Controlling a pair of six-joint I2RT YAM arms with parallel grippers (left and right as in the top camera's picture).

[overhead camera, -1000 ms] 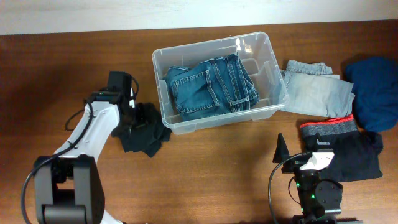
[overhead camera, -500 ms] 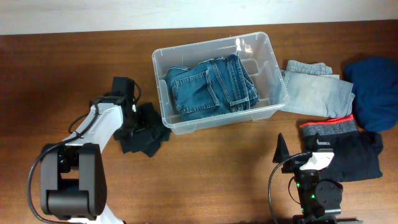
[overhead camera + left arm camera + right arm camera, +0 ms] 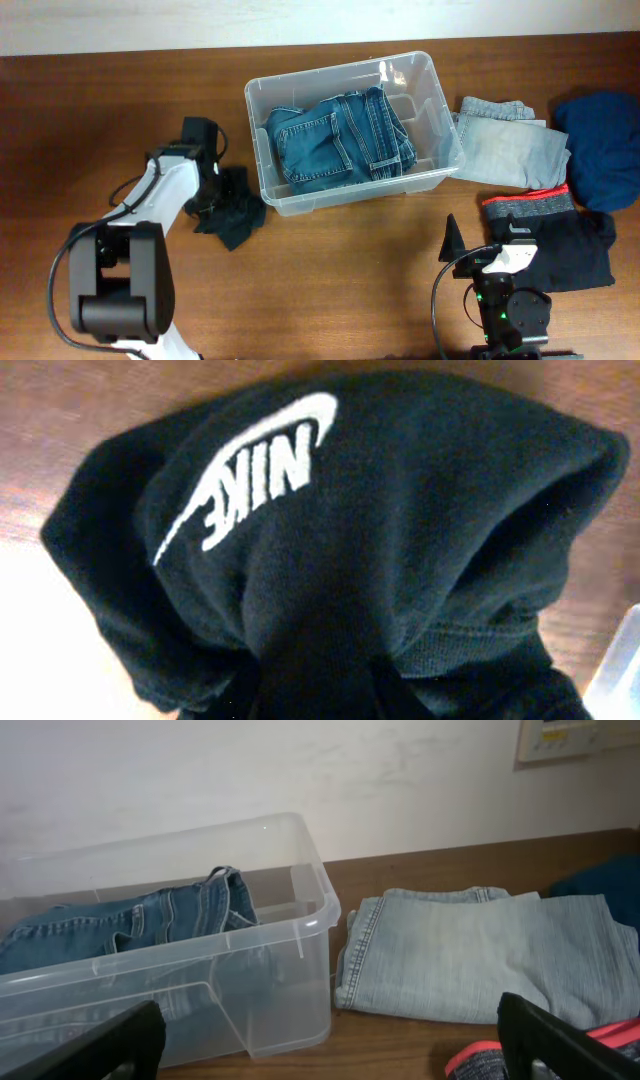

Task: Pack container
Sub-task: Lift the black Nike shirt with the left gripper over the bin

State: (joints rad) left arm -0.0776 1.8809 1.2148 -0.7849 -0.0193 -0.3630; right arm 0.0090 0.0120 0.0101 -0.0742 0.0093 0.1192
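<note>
Left of centre, left gripper (image 3: 213, 188) clamped on black Nike-logo fabric garment (image 3: 380, 530) — just left of clear rectangular plastic container (image 3: 425, 120) at far centre, holding blue denim jeans (image 3: 340, 140). Near right, right gripper (image 3: 328, 1020) — fingers wide apart.

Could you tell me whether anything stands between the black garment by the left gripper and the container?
Nothing visible does: the black garment lies right beside the container, at its front-left corner. Folded jeans already lie inside, leaving room on its right side.
</note>
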